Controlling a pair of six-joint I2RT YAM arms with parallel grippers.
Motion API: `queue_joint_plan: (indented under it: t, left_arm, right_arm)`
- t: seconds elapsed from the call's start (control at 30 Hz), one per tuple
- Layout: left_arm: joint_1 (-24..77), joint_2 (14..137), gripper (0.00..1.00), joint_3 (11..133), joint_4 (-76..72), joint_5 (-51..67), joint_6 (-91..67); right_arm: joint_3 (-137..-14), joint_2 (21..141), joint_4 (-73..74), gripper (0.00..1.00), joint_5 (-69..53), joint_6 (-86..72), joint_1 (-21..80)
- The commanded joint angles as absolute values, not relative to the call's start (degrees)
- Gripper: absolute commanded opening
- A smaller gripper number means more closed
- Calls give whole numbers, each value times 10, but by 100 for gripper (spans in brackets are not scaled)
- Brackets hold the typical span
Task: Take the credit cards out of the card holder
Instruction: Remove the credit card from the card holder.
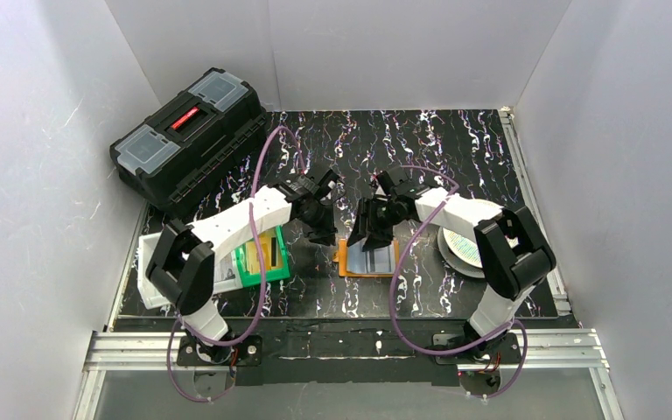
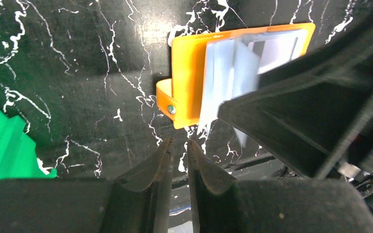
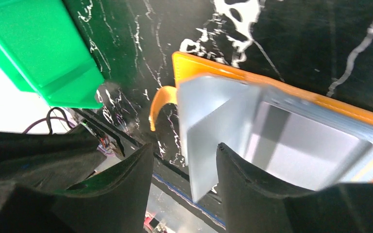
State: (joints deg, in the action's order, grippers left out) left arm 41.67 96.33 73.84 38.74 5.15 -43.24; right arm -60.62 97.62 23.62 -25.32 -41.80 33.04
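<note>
1 open card holder (image 1: 369, 259) below the right gripper (image 3: 184, 148), jaws parted around 1 pocket leaf (image 3: 209, 121); left gripper (image 2: 179, 142) nearly closed, empty.

fixed camera looks down from above and behind the arms (image 1: 227, 229); both wrist cameras peer close past black fingers (image 2: 150, 170) at the orange leather-like card holder (image 1: 369, 259), common to all views.
</note>
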Motion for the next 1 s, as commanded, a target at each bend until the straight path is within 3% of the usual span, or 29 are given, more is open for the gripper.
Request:
queue_joint_plan:
  t: [0.0, 0.37, 0.97]
  left_arm:
    - [414, 915, 16, 748, 434, 37, -421]
    - [414, 888, 16, 755, 432, 91, -418]
    - [416, 950, 16, 768, 309, 214, -474]
  right_arm:
    - [-645, 1011, 229, 58, -263, -422, 350]
    - [-669, 1085, 206, 58, -285, -440, 359]
    - [-649, 934, 272, 63, -237, -442, 288]
